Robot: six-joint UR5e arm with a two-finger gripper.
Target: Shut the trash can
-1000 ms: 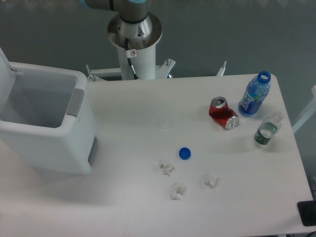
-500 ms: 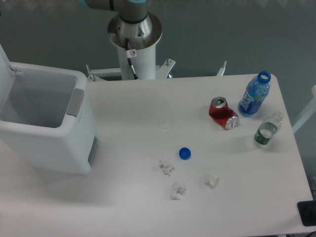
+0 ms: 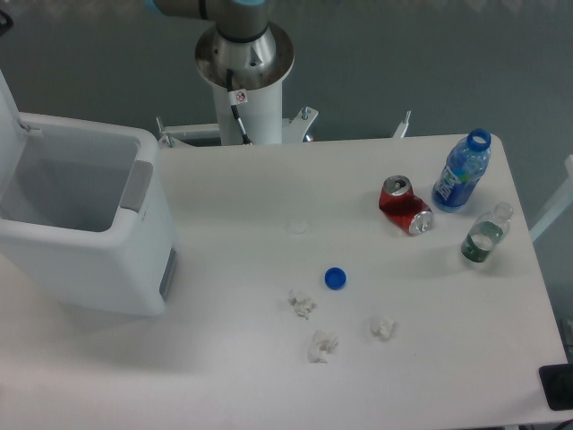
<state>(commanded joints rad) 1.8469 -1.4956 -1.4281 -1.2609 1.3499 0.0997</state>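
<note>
The trash can (image 3: 107,255) is a large white boxy bin at the left of the table. It stands open, with its inside showing. Its flat white lid (image 3: 7,103) stands upright along the far left edge of the view. A grey latch strip (image 3: 136,186) runs along the rim on the right side. A small dark tip (image 3: 4,18) shows at the top left corner above the lid; it may be part of my gripper, and its jaws do not show. The arm's base (image 3: 243,63) stands behind the table.
A red soda can (image 3: 405,206) lies on its side at the right. A blue bottle (image 3: 462,172) and a small clear bottle (image 3: 484,235) stand near it. A blue cap (image 3: 336,278) and three crumpled paper bits (image 3: 322,345) lie in the middle front.
A small dark tip has come into view at the top left corner above the lid. The trash can and the table items have not moved.
</note>
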